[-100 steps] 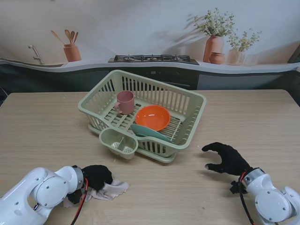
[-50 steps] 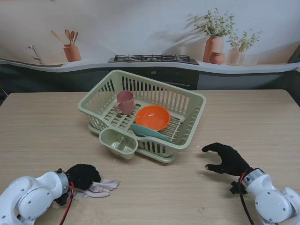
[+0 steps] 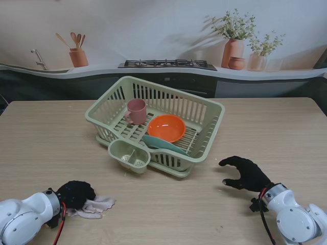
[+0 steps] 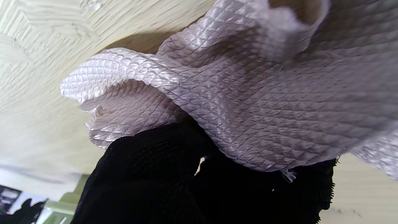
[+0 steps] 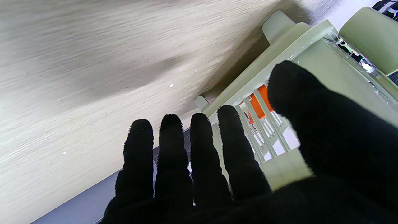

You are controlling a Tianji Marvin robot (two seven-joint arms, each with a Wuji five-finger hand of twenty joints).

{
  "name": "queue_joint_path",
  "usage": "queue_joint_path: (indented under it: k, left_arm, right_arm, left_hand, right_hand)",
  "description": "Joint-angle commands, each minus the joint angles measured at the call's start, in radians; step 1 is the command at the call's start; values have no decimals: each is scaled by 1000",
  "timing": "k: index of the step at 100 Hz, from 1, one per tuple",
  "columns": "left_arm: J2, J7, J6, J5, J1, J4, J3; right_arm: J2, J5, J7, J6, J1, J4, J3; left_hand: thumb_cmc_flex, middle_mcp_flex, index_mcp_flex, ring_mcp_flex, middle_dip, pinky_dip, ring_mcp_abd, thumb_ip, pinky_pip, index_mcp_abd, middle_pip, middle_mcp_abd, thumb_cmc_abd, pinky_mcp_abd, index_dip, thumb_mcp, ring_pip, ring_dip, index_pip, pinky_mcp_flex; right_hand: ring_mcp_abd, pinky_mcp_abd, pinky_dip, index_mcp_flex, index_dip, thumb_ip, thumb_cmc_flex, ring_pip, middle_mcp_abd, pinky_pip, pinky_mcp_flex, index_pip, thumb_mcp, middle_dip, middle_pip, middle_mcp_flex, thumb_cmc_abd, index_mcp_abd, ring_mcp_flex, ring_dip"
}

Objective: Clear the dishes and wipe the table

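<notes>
Now the dishes look cleared: the cup [image 3: 136,111], the orange bowl [image 3: 166,127] and a teal plate [image 3: 162,144] all sit inside the rack [image 3: 207,133] at the middle of the table [image 3: 286,127], so wiping is the step in hand. The left hand [image 3: 75,194] lies palm down on the cloth [image 3: 94,206] near the table's near left corner, its fingers curled over the bunched fabric and pressing it to the wood; the left wrist view shows quilted folds [image 4: 236,102] heaped over the black glove [image 4: 174,186]. To wipe well, the hand would do best to keep flat, even pressure so the cloth spreads out and does not ride up in folds, and to sweep in overlapping passes that stay short of the rack. The forearm lies low and nearly level with the table. The right hand [image 3: 245,173] hovers near the rack's near right corner, holding nothing, its fingers [image 5: 174,149] loosely spread and thumb apart, well clear of the cloth.
</notes>
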Motion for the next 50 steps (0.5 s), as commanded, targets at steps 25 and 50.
queue_joint_path:
  k: [25,50]
  left_arm:
    - [13,-192,89,-131,-105,8,194]
    - [36,-296,214,-305,-277,40,410]
  right_arm:
    - [-1,-3,4,-12,-7,3,6]
    - [-2,-1,-1,-26,-9,4,16]
  left_hand:
    - [19,-32,-10,7,-75,-4,24,-20,3,-6,-148,-81,14,37,-116,-27,2,-9,-212,-1]
    - [18,-31,-9,9,-75,-7,22,-20,4,-5,-147,-79,15,37,-117,-27,3,-10,-212,5]
  right_hand:
    - [-14,-35,8,-21,-7,-12,-28,8,-13,0,-15,3,4,-1,12,6,3,1,-24,-9]
    - [-15,-37,8,-21,-7,-12,-25,8,-12,0,-15,3,5,-1,13,7,2,2,-24,-9]
